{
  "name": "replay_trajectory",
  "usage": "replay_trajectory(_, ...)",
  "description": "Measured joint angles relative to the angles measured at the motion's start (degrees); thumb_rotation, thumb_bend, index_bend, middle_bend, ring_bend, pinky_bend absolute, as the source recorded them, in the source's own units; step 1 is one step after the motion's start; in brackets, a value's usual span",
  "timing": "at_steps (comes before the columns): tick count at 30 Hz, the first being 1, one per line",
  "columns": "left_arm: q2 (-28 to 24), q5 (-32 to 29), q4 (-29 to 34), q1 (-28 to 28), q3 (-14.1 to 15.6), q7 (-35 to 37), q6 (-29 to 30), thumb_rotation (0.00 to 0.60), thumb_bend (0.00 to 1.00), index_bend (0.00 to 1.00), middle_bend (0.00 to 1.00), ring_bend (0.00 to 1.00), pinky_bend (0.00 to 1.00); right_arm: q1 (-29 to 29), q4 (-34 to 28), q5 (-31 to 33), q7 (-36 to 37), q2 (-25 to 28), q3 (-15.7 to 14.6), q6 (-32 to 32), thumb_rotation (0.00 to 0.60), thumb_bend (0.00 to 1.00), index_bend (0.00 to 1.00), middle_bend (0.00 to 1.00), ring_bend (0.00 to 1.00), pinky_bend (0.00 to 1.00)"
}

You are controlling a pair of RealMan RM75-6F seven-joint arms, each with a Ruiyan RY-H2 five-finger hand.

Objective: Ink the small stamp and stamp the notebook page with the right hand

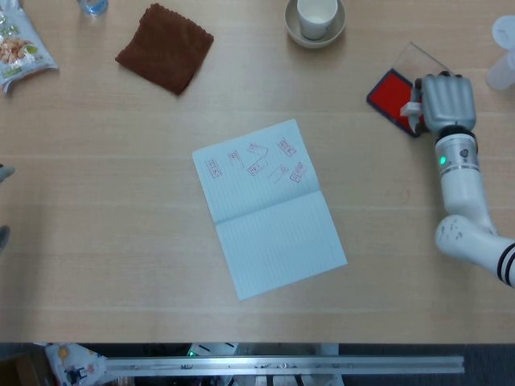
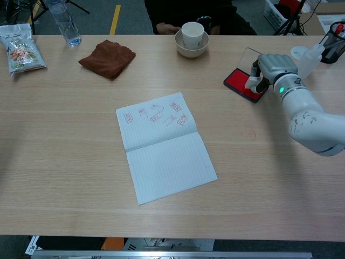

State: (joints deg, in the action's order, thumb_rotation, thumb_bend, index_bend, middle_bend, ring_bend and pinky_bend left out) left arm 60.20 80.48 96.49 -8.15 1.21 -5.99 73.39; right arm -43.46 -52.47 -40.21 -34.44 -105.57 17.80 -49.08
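Note:
My right hand (image 1: 445, 102) (image 2: 276, 66) holds the small white stamp (image 1: 414, 110) (image 2: 252, 82) and presses it on the near right corner of the red ink pad (image 1: 391, 90) (image 2: 239, 82), whose clear lid stands open behind it. The open notebook (image 1: 265, 205) (image 2: 163, 145) lies in the middle of the table; its far page carries several red stamp marks (image 1: 261, 160) (image 2: 157, 113), and the near page is blank. My left hand's fingertips show at the left edge of the head view.
A brown cloth (image 1: 165, 47) (image 2: 107, 58) lies at the far left, with a snack bag (image 1: 18, 44) (image 2: 22, 48) to its left and a water bottle (image 2: 63, 21) beyond it. A cup in a bowl (image 1: 315, 19) (image 2: 192, 39) stands at the far middle. A plastic bottle stands at the far right, beside a flat round lid.

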Motion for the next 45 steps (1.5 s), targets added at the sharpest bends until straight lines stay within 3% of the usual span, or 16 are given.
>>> replay_trajectory(9, 0.0, -0.1, 0.1, 0.2, 0.1, 0.0, 0.2, 0.600, 0.32, 0.15, 0.14, 0.14, 0.10, -0.3, 0.6, 0.9, 0.1, -0.3, 0.4, 0.6, 0.600, 0.33, 0.64, 0.46, 0.29, 0.34)
replay_trajectory(15, -0.1, -0.2, 0.3, 0.2, 0.2, -0.1, 0.1, 0.600, 0.33, 0.15, 0.14, 0.14, 0.10, 0.2, -3.0, -0.2, 1.8, 1.7, 0.6, 0.1, 0.600, 0.33, 0.64, 0.46, 0.29, 0.34)
replay_trajectory(22, -0.3, 0.2, 1.0, 0.2, 0.2, -0.3, 0.5, 0.600, 0.33, 0.15, 0.14, 0.14, 0.10, 1.5, -12.9, -1.8, 3.6, 6.9, 0.8, -1.4, 0.600, 0.33, 0.64, 0.46, 0.29, 0.34)
replay_trajectory(28, -0.6, 0.5, 1.9, 0.2, 0.3, -0.7, 0.8, 0.600, 0.32, 0.15, 0.14, 0.14, 0.10, 2.8, -25.6, -4.7, 5.9, 12.4, 0.1, -1.9, 0.600, 0.33, 0.64, 0.46, 0.29, 0.34)
replay_trajectory(35, -1.0, 0.6, 2.6, 0.6, 0.5, -0.9, 1.2, 0.600, 0.32, 0.15, 0.14, 0.14, 0.10, 3.2, -38.2, -13.4, 8.5, 16.7, -3.1, -2.1, 0.600, 0.33, 0.64, 0.46, 0.29, 0.34)
replay_trajectory(45, -1.0, 0.8, 2.5, 1.2, 0.8, -0.6, 1.8, 0.600, 0.33, 0.15, 0.14, 0.14, 0.10, 1.9, -42.4, -21.1, 8.1, 15.9, -10.1, -1.0, 0.600, 0.33, 0.64, 0.46, 0.29, 0.34)
